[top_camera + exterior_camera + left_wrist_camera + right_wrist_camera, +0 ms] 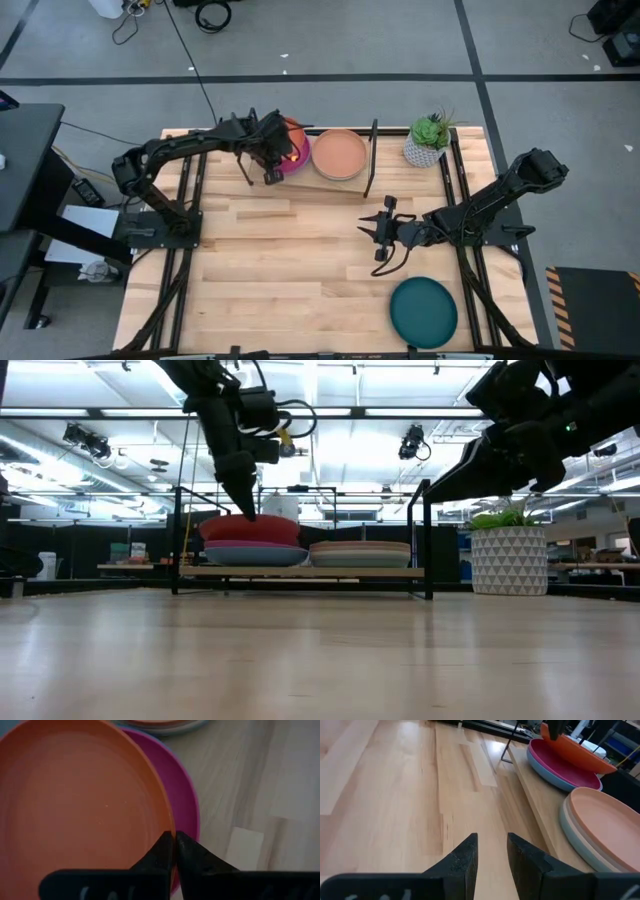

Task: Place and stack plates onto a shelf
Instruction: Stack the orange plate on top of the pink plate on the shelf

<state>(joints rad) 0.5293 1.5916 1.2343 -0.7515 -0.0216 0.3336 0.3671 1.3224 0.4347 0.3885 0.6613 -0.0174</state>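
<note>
My left gripper [272, 176] is over the left end of the low pale wooden shelf with thin black rods [372, 150], which sits along the far edge of the slatted wooden table [280, 270]. Its fingers are pinched shut on the rim of the round orange plastic plate [75, 805], which tilts on top of the magenta plate [186, 795]. In the right wrist view the magenta one lies in a light blue plate [545, 774], so that's the left stack. Just beside it on the shelf, the right stack: a cream-pink plate [340, 153] on top, a paler plate [577, 840] under it, colour hard to tell.

My right gripper [372, 229] hangs above the table right of the middle, fingers parted, grasping nothing.

The round dark teal plate [423, 312] lies flat near the table's near right corner, well apart from the shelf. A small green plant in a white patterned pot [425, 148] stands at the far right corner, next to the shelf's right end.
</note>
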